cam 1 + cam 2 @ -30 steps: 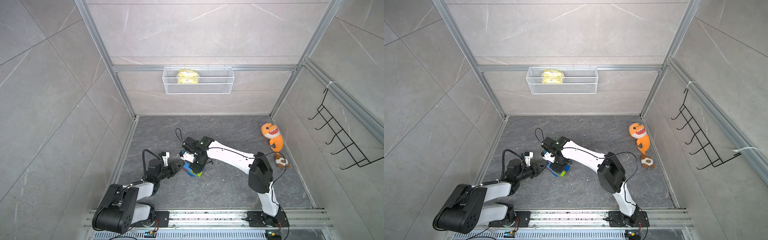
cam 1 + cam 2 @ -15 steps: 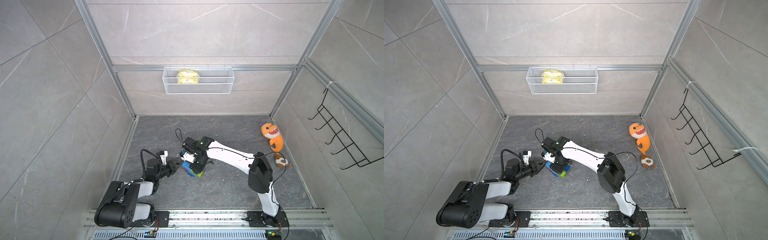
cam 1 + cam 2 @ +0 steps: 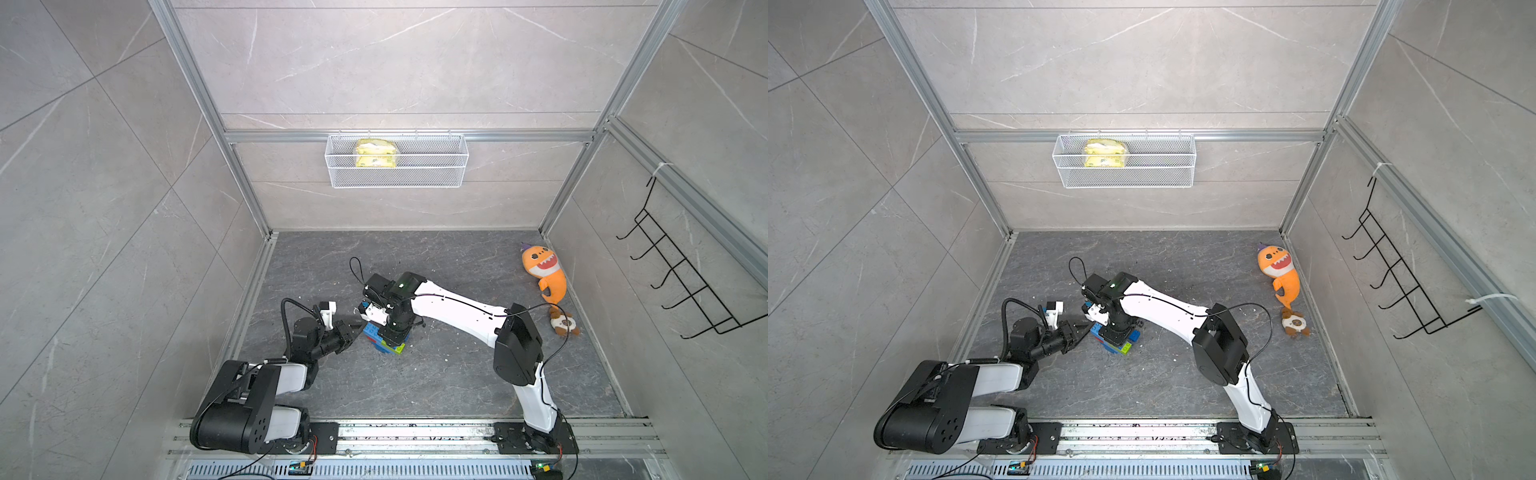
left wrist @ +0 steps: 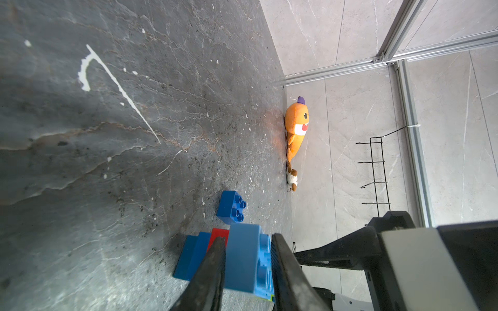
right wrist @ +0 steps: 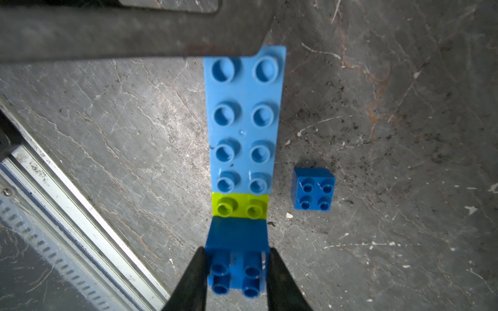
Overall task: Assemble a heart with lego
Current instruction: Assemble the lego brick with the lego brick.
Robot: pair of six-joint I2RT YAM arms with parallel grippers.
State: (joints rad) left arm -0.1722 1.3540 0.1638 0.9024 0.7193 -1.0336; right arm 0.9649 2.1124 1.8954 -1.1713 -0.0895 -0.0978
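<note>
Red brick [image 4: 217,235] in the left wrist view.

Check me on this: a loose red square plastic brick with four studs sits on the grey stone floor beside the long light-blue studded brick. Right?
Not quite: the loose four-stud square plastic brick is dark blue, not red. It does sit on the grey stone floor beside the long light-blue studded brick, as the right wrist view shows.

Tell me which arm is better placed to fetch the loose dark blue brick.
Right, probably: the loose brick lies beside the end of the heart that the right gripper holds; the left gripper clamps the far end.
</note>
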